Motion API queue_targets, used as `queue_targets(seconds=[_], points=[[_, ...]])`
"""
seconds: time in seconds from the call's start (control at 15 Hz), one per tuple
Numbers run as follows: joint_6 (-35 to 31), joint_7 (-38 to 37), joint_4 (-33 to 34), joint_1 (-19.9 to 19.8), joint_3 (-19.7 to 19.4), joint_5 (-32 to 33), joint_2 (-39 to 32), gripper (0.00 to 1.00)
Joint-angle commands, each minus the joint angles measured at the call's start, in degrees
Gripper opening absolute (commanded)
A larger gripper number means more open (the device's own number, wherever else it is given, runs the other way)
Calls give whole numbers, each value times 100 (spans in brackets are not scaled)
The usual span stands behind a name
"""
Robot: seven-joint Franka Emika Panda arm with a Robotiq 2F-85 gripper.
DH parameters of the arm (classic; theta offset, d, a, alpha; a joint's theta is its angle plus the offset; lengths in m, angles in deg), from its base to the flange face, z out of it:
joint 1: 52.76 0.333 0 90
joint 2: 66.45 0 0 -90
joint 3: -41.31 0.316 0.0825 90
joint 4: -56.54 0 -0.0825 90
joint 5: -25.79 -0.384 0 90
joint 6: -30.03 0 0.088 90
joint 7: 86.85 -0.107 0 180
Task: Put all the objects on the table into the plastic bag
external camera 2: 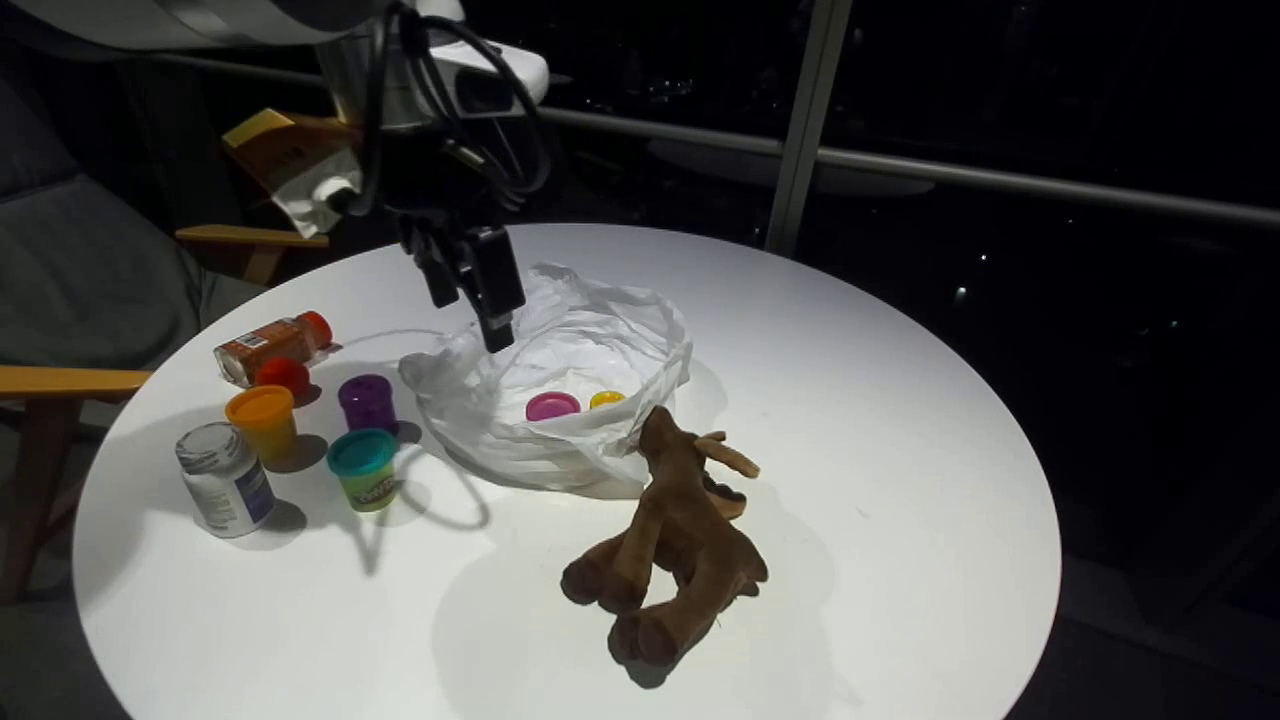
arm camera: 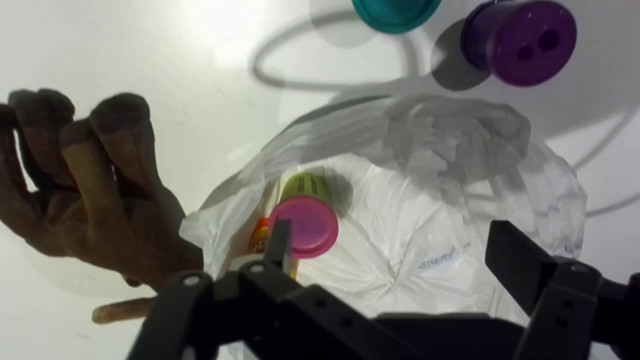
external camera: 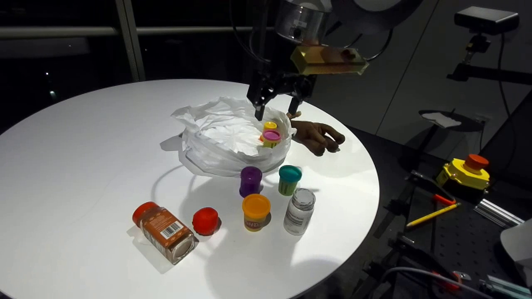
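Note:
My gripper (external camera: 277, 109) is open and empty above the white plastic bag (external camera: 216, 160), which lies open on the round table; its jaws (arm camera: 390, 240) also show in the wrist view. A pink-lidded tub (external camera: 272, 137) and a yellow-lidded tub (external camera: 270, 125) are inside the bag. Outside it stand a purple tub (external camera: 250, 181), a teal-lidded tub (external camera: 288, 180), an orange-lidded tub (external camera: 255, 212) and a white jar (external camera: 299, 211). A red ball (external camera: 205, 221) and a brown spice bottle (external camera: 165, 230) lie near them. A brown plush animal (external camera 2: 690, 540) lies against the bag.
The white round table (external camera 2: 880, 480) has a curved edge. A yellow emergency-stop box (external camera: 463, 173) and a pencil (external camera: 433, 215) are off the table. A chair (external camera 2: 90, 250) stands behind the table. A dark window with a rail (external camera 2: 950, 178) is at the back.

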Motion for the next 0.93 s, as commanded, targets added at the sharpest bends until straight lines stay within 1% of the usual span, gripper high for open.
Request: queue_targets(seconds=[0.0,0.2,0.47,0.6,0.87], points=[[186,-337,-467,-126,406,-162,250,100],[-18,-127,-627,-264,713,-641,61,100],[74,258,-576,-488,994,-1345,-209,100],[86,481,-512,-587,1060,-1612,-362,100],[138,858,-360,-737,1063,-1957,-716,100]])
